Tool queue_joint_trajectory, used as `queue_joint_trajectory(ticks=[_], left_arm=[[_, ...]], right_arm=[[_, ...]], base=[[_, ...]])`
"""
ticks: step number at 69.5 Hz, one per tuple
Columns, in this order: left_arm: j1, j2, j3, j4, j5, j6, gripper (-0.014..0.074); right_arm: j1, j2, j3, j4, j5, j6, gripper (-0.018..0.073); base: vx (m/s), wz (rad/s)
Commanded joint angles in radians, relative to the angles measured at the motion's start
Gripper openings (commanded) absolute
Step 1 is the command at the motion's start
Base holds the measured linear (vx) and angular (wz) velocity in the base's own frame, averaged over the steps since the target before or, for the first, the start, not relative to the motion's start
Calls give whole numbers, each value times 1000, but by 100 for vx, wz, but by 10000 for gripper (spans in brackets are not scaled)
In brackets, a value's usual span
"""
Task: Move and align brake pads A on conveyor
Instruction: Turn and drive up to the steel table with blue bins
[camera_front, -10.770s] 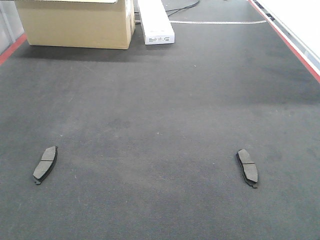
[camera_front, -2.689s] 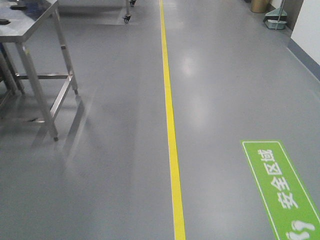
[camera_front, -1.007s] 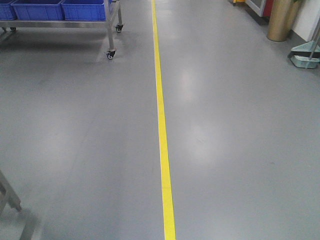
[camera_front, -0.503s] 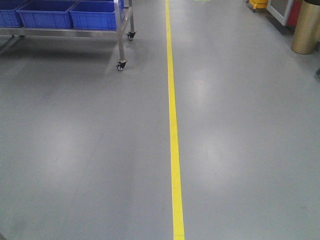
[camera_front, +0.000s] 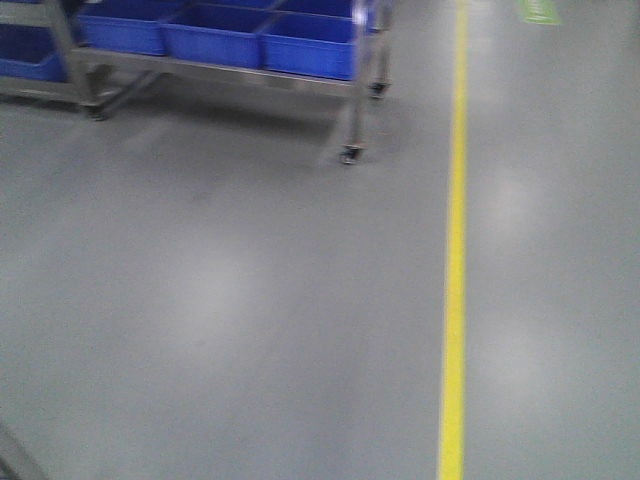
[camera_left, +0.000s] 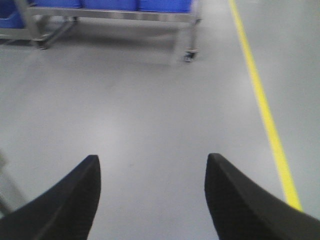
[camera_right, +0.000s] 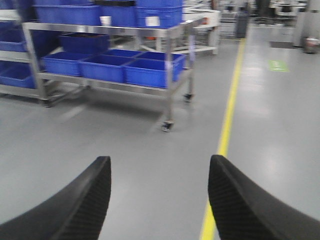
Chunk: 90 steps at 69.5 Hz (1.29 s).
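The brake pads A and the conveyor are out of view in every frame. All views look down on a grey workshop floor (camera_front: 220, 300). In the left wrist view my left gripper (camera_left: 152, 165) stands open over bare floor, its two black fingers wide apart with nothing between them. My right gripper (camera_right: 159, 165) is likewise open in the right wrist view, empty, above the floor beside the yellow line (camera_right: 227, 125). Neither gripper shows in the front view.
A steel wheeled rack (camera_front: 355, 100) holding blue bins (camera_front: 300, 40) stands ahead at the upper left, also seen as rack (camera_right: 170, 75) with bins (camera_right: 150, 70). A yellow floor line (camera_front: 455, 250) runs along the right. A green floor marking (camera_right: 277, 65) lies farther off.
The whole view has shifted: the rack with blue bins has come closer and toward the centre, and the yellow line has slid to the right. The picture is now motion-blurred.
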Motion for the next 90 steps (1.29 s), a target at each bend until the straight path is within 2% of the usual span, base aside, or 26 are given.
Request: queue_joint_trajectory(ticks=[1,41,90], left_arm=[[-4,9,-27,-12,-77,-8,449],[-4,9,-27,-12,-77,-8,449],[-4,9,-27,-12,-77,-8,449]], right_arm=[[0,15,-26,-14,-72,-1,415],[0,15,-26,-14,-72,-1,415],[0,15,-26,-14,-72,-1,415]], base=[[38,80],[31,93],[21,77]])
